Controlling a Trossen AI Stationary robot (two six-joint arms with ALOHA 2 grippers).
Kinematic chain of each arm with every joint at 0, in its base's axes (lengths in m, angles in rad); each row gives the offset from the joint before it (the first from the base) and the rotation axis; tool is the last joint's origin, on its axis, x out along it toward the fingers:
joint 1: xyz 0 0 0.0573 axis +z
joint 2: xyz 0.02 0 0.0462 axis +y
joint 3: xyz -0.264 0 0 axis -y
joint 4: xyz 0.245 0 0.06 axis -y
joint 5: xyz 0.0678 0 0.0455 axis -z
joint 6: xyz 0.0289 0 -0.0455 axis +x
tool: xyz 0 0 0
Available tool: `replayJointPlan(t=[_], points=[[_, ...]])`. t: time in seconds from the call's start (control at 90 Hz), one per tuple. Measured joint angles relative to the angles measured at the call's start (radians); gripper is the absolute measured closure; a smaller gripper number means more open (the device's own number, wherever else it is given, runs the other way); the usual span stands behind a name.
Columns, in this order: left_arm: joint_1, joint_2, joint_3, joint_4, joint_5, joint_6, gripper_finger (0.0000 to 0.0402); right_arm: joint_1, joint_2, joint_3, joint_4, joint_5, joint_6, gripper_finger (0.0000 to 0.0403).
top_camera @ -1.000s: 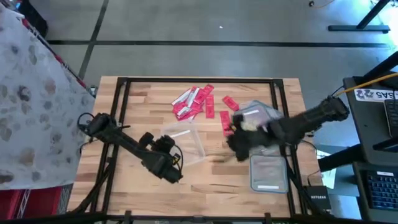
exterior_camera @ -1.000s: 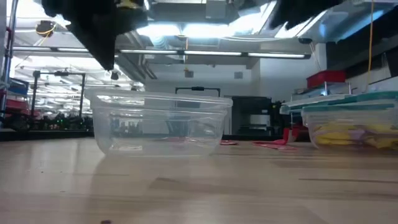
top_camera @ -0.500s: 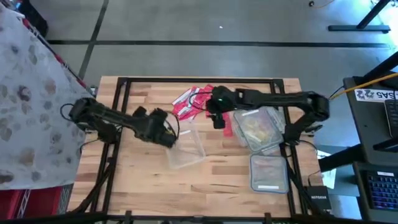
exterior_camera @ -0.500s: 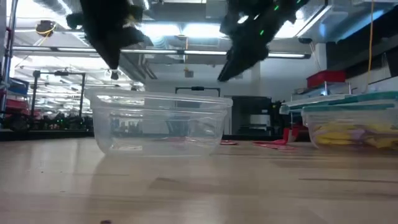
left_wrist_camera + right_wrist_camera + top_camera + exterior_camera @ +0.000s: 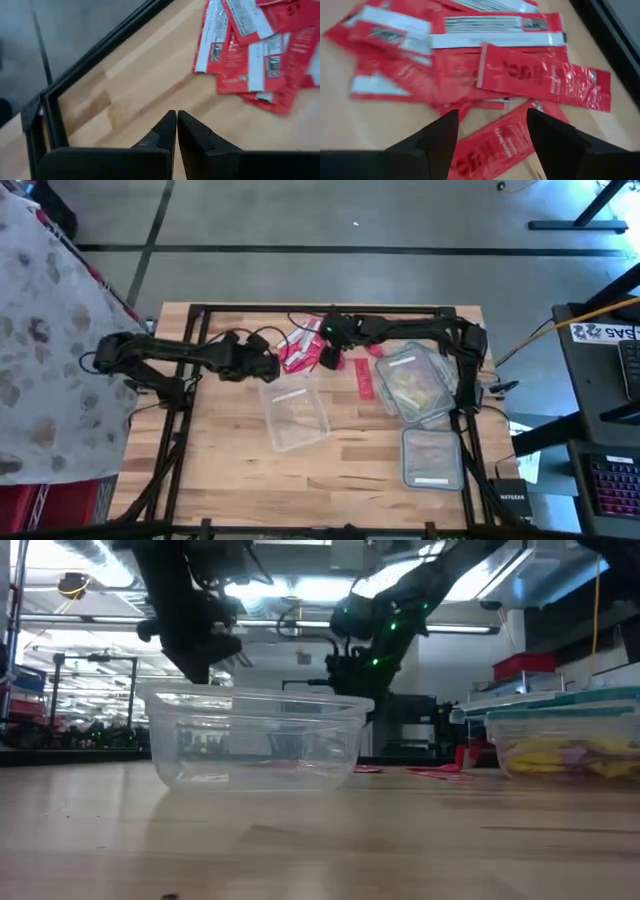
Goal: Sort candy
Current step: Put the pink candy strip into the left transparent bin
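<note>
My right end effector [image 5: 492, 132] hovered open just above the red candy pile [image 5: 470, 65] on the bench [image 5: 230, 470]; straddling one packet squarely seemed best. My left end effector [image 5: 176, 131], closed, waited beside that pile.

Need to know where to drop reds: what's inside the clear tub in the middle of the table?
The middle tub looks empty: only wood and a white label show through it. No candy is visible inside, though the low view's far wall is partly hidden by reflections.
</note>
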Motion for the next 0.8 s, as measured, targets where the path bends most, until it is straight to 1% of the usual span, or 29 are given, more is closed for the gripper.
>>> replayJointPlan(t=[0.122, 0.233, 0.289, 0.333, 0.422, 0.611, 0.7, 0.8], points=[[0.046, 0.0, -0.005, 0.01, -0.005, 0.094, 0.0402, -0.014, 0.033, 0.001, 0.004, 0.036, 0.056, 0.018], [0.076, 0.0, -0.005, 0.005, -0.02, 0.124, 0.0402, -0.019, 0.052, 0.001, -0.048, 0.134, 0.112, 0.018], [0.086, 0.0, -0.005, 0.002, -0.022, 0.124, 0.0402, -0.022, 0.056, 0.0, -0.065, 0.156, 0.135, 0.018], [0.091, 0.0, -0.005, 0.003, -0.022, 0.124, 0.0402, -0.026, 0.056, -0.007, -0.058, 0.144, 0.143, 0.018], [0.092, 0.0, -0.005, 0.004, -0.021, 0.117, 0.0402, -0.029, 0.056, -0.033, -0.011, 0.085, 0.163, 0.018], [0.085, 0.0, -0.005, 0.005, 0.012, 0.112, 0.0402, -0.031, 0.054, -0.092, 0.035, 0.069, 0.216, 0.0184], [0.07, 0.0, -0.005, 0.003, 0.012, 0.11, 0.0402, -0.031, 0.052, -0.115, 0.078, 0.068, 0.216, 0.0199], [0.045, 0.0, -0.005, -0.032, 0.014, 0.072, 0.0402, -0.031, 0.058, -0.128, 0.102, 0.06, 0.211, 0.0231]])
